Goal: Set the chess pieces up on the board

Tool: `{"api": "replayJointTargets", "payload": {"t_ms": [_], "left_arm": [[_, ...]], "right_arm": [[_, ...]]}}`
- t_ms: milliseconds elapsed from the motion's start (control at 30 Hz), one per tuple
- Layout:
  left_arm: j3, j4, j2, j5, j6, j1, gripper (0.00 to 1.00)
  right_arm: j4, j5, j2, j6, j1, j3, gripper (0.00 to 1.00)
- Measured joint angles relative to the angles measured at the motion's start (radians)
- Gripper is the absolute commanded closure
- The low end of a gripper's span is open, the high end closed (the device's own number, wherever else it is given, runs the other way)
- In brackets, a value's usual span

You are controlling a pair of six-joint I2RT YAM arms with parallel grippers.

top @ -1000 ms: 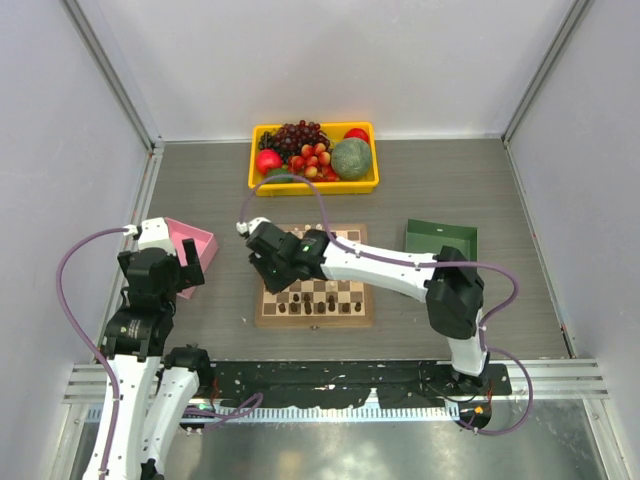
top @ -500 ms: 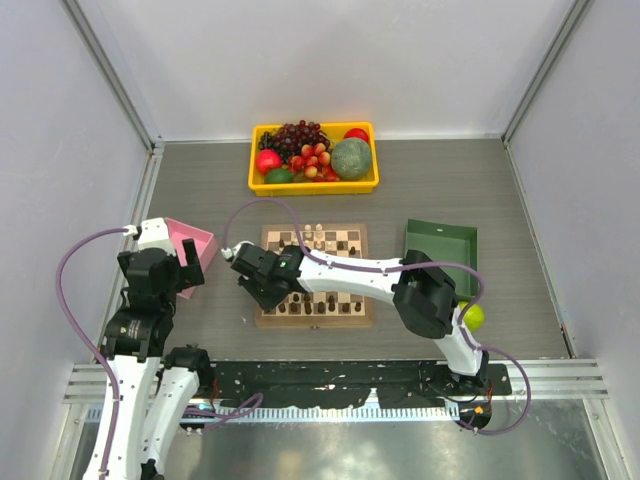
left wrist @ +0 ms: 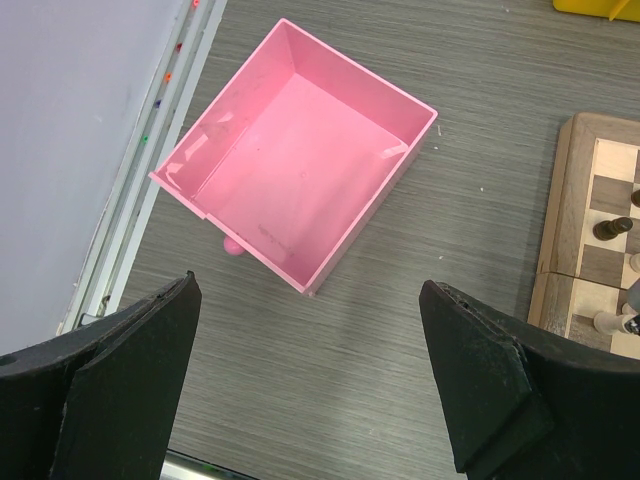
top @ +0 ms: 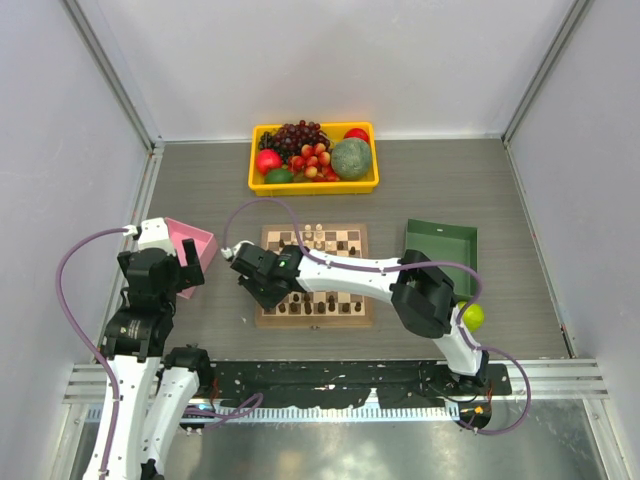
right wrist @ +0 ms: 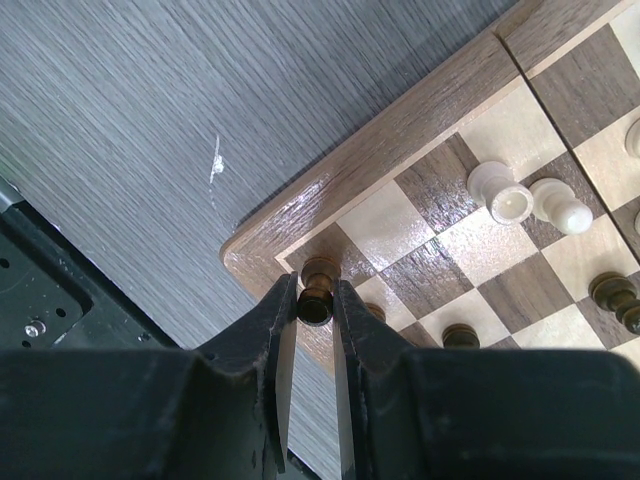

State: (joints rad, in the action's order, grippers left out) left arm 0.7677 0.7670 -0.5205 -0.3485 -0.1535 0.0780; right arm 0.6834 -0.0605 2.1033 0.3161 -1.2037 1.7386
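Observation:
The board (top: 312,321) lies mid-table, with dark brown chess pieces (top: 320,307) along its near rows and cream ones (top: 320,235) at the far side. My right gripper (right wrist: 315,300) is shut on the head of a dark brown piece (right wrist: 318,290). That piece stands upright, its foot at the dark corner square by the board's border (right wrist: 400,130). In the top view this gripper (top: 256,290) hangs over the near-left corner. Two cream pieces (right wrist: 500,192) stand a few squares away. My left gripper (left wrist: 308,290) is open above bare table, just short of the pink tray (left wrist: 355,75).
A yellow bin (top: 313,187) of fruit stands at the back. A green tray (top: 441,245) sits right of the board, with a green fruit (top: 472,316) by the right arm's elbow. The pink tray (top: 205,240) lies left of the board, near the left wall.
My right gripper has moved from the board's left middle to its near-left corner, then held still. The arm's elbow swung left, uncovering the green fruit. The left arm has not moved.

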Motion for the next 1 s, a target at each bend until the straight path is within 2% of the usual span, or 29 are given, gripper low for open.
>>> {"api": "replayJointTargets", "payload": {"t_ms": [267, 400, 467, 700, 833, 1000], "left_arm": [[0.000, 0.000, 0.000, 0.000, 0.000, 0.000, 0.01], [0.000, 0.000, 0.000, 0.000, 0.000, 0.000, 0.01], [0.000, 0.000, 0.000, 0.000, 0.000, 0.000, 0.01], [0.000, 0.000, 0.000, 0.000, 0.000, 0.000, 0.01], [0.000, 0.000, 0.000, 0.000, 0.000, 0.000, 0.01], [0.000, 0.000, 0.000, 0.000, 0.000, 0.000, 0.01]], "right_arm": [[0.000, -0.001, 0.013, 0.000, 0.000, 0.004, 0.72], [0.002, 0.000, 0.015, 0.000, 0.000, 0.004, 0.66], [0.002, 0.000, 0.016, 0.000, 0.000, 0.004, 0.61], [0.029, -0.007, 0.012, -0.010, 0.000, 0.024, 0.55], [0.045, -0.024, -0.033, -0.019, 0.009, 0.024, 0.54], [0.031, -0.066, -0.170, -0.026, 0.050, -0.003, 0.53]]}}
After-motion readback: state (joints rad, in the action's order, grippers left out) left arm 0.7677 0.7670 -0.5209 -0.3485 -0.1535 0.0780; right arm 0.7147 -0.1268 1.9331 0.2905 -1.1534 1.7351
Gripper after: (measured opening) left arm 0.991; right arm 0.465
